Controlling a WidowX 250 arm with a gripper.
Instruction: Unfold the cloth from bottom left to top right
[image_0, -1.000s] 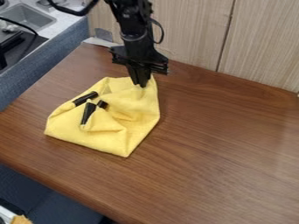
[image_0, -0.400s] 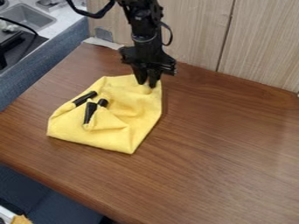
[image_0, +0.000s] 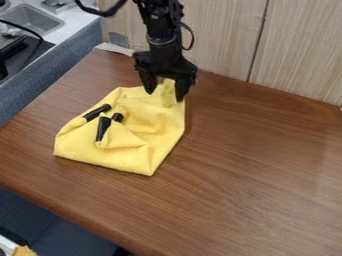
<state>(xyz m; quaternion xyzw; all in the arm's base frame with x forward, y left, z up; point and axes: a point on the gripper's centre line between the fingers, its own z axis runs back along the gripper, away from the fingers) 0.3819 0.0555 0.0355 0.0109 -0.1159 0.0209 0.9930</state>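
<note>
Presently, we list: cloth, seemingly part-unfolded (folds pending); end effector, one o'clock, spread wide, gripping nothing.

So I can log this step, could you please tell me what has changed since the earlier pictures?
The gripper moved slightly toward the view's right, the yellow cloth shifting with it, then opened at the cloth's top edge, apparently letting go. The black pieces still lie on the cloth.

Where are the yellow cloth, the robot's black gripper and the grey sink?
Yellow fabric cloth (image_0: 123, 156), camera view: lower part.
Black two-finger gripper (image_0: 165, 96), camera view: midway between its fingertips.
Grey rectangular sink (image_0: 32, 19), camera view: inside its basin.
</note>
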